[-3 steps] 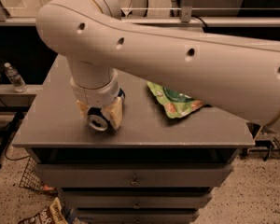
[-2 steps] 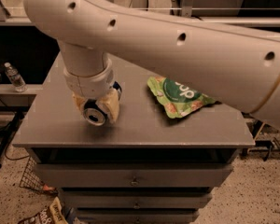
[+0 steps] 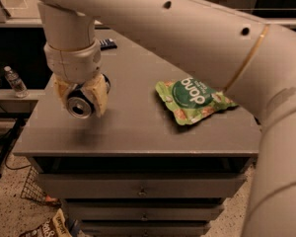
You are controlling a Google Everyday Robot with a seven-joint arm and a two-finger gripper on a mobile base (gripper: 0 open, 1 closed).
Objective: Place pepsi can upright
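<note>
Hand (image 3: pixel 83 101) holds pepsi can (image 3: pixel 79 108) tilted near left table (image 3: pixel 138 132) edge — snack bag (image 3: pixel 195 100) apart.

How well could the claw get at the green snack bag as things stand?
Probably not yet: the claw, above the table apart from the snack bag, is shut on the pepsi can.

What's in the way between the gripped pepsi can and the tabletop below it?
Nothing visible. The gripper holds the pepsi can, tilted, over the left part of the table, and no object shows beneath it. The green snack bag lies off to the right, apart.
</note>
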